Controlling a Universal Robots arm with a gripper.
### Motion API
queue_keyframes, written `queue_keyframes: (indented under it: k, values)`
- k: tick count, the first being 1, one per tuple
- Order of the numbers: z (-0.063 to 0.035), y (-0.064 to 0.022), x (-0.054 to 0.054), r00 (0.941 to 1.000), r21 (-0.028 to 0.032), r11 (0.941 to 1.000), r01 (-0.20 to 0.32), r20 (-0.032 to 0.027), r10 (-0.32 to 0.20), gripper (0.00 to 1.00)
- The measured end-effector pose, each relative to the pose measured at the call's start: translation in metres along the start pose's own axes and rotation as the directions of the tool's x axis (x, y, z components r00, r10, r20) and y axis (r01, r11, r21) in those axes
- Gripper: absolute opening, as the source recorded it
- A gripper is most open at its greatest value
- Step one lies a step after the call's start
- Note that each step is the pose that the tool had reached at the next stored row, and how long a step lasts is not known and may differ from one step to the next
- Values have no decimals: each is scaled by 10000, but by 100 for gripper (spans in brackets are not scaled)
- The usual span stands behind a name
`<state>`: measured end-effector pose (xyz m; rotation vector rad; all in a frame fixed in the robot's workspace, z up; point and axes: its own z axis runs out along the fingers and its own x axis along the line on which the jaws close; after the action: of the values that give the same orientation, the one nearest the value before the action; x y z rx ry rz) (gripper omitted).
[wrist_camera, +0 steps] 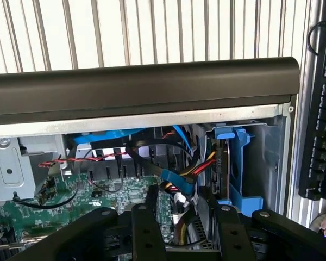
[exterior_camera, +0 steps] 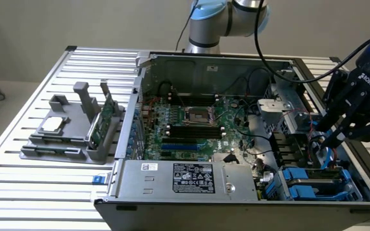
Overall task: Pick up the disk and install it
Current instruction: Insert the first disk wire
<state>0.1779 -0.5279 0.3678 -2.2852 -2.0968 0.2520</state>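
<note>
Reading ROBOTIQ on pincer, jaws apart

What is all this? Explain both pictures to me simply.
A robot arm works over an open computer case on a slatted table. One picture comes from a camera off the arm. The other comes from a camera on its wrist, looking past the claw into the case. The claw is open and holds nothing. Just beneath it, the disk in its blue frame stands in a bay at the case's corner. Beside the case, a grey holder carries a chip and a green card.
</note>
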Motion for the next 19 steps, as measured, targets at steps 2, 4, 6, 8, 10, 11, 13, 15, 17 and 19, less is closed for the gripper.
queue_keyframes:
  k: [2, 4, 6, 8, 10, 11, 13, 15, 17, 19]
  values:
    - [-1, 4, 1, 10000, 0, 10000, -1, 0, 1, 43]
    - [-1, 8, 1, 10000, 0, 10000, 0, -1, 0, 43]
    - [-1, 9, 1, 10000, 0, 10000, -1, -1, 1, 41]
    - [-1, 10, 1, 10000, 0, 10000, 0, 0, 0, 34]
    - [-1, 10, 1, 10000, 0, 10000, 0, 0, 0, 34]
    - [-1, 10, 1, 10000, 0, 10000, 1, -1, -1, 34]
    - [-1, 10, 1, 10000, 0, 10000, 0, 0, 0, 34]
    - [-1, 10, 0, 10000, 0, 10000, -2, 2, 2, 32]
    - [-2, 10, 0, 10000, 0, 10000, -6, 4, 6, 25]
    - [-2, 10, 0, 10000, 0, 10000, -10, 4, 10, 17]
